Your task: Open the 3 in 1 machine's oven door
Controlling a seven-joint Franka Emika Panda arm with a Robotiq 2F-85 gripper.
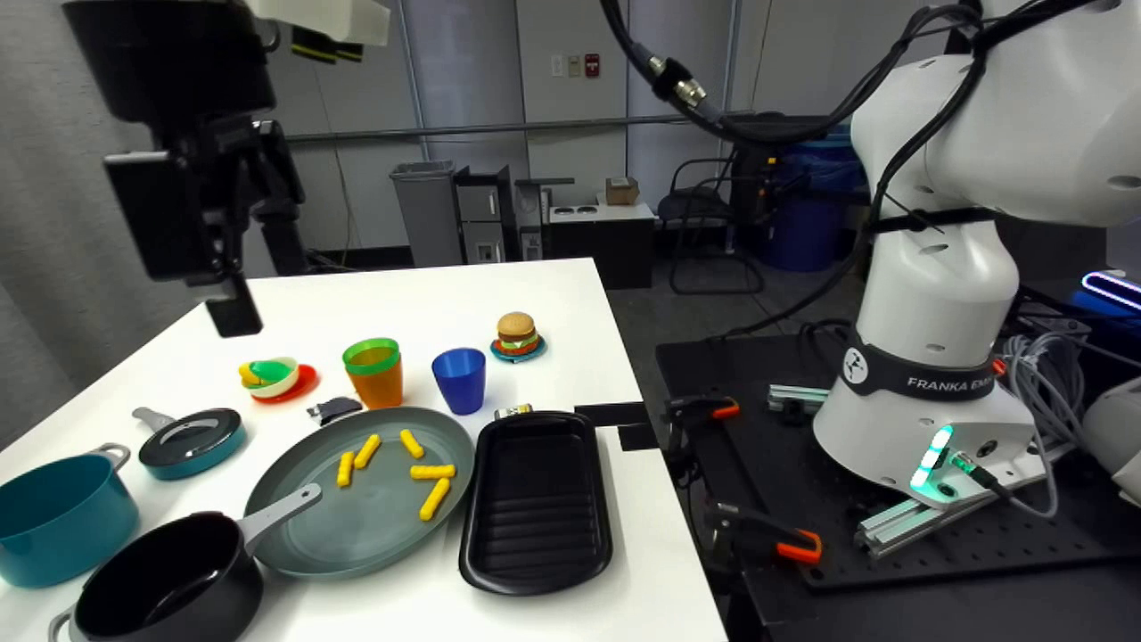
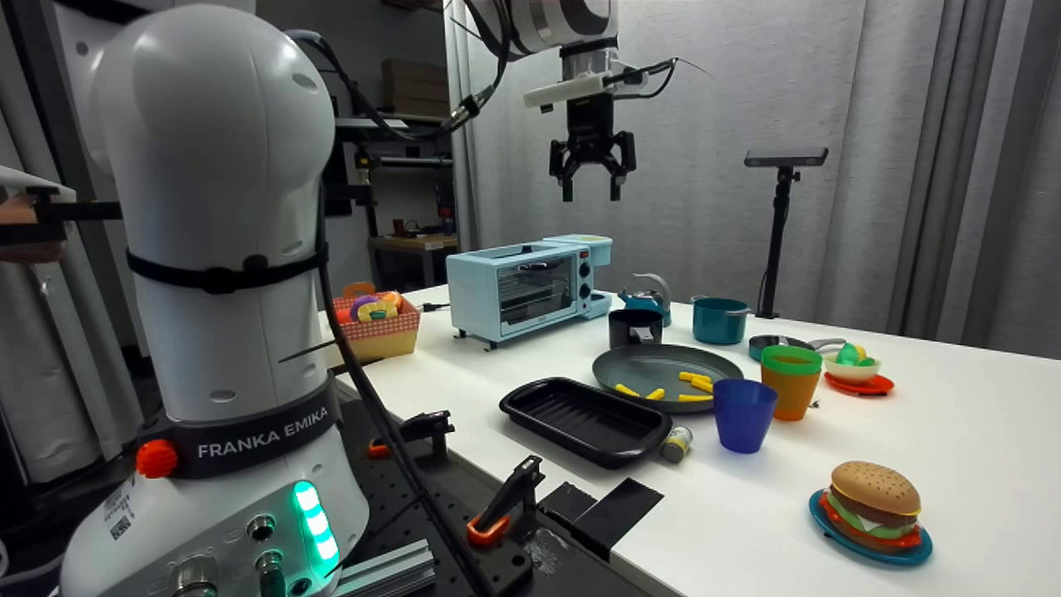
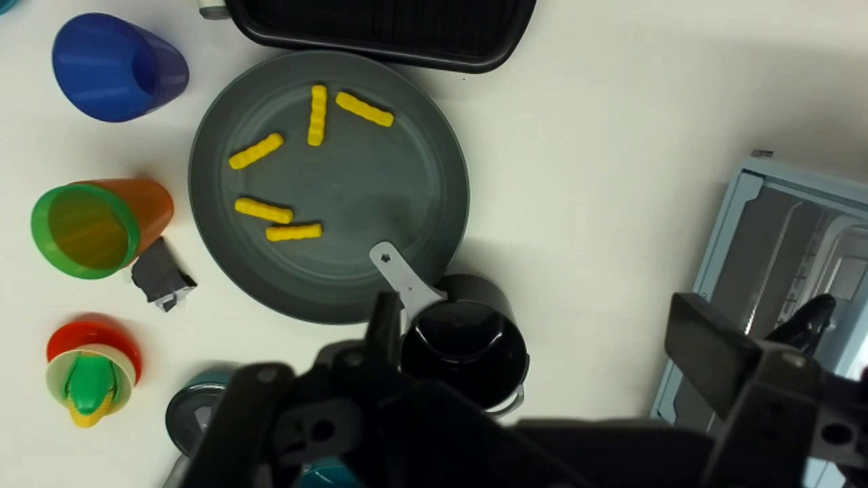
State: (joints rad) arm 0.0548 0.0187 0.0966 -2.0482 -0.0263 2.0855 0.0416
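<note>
Two mishaps seem possible: at left in an exterior view, the glass oven door [image 2: 535,292] of the pale-blue boxy machine [image 2: 478,297] on the white bench [image 2: 464,381] looks closed, and too shallow a hold on its dark handle [image 3: 810,317] could slip, while to its right the black two-fingered pincer [image 2: 591,196] — spread wide, holding nothing — might clip the round black saucepan [image 2: 622,332] if lowered carelessly. From the left, a red-checked cream basket [image 2: 381,342] carries toy food [image 2: 375,311], a round grey plate [image 3: 366,183] bears five yellow sticks [image 3: 317,115], an orange tumbler [image 2: 787,394] holds a green cup [image 2: 792,367], and a cream bowl [image 2: 850,372] holds green and yellow pieces [image 3: 91,385].
</note>
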